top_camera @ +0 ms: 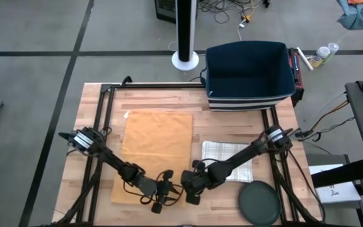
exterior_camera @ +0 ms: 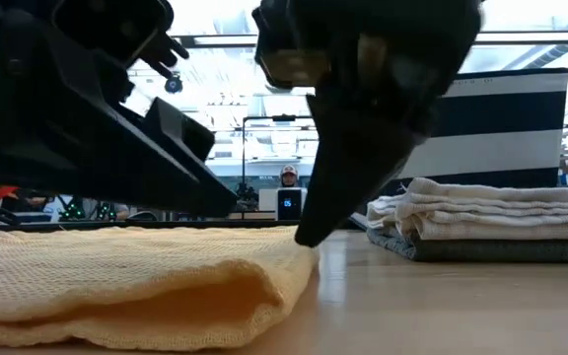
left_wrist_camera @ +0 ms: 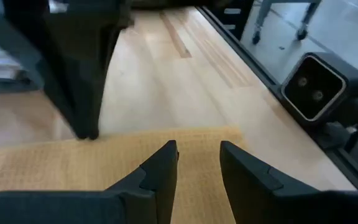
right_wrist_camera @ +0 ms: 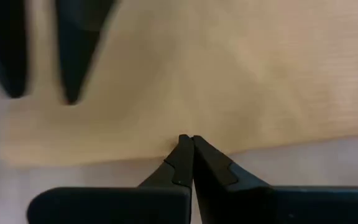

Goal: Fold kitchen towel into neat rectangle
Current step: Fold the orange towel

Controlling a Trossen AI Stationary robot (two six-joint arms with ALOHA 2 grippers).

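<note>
Hovering both grippers at the near edge of the yellow towel (top_camera: 156,151) on the worktop (top_camera: 232,104), we judge it limp; take corners. Left gripper (left_wrist_camera: 197,163) jaws part-open, empty; right gripper (right_wrist_camera: 188,144) shut, empty.

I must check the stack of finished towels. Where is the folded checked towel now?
In the high view the checked towel lies on the table's right half, right of the yellow towel, below the navy bin and above the dark round disc, partly under the right arm.
</note>
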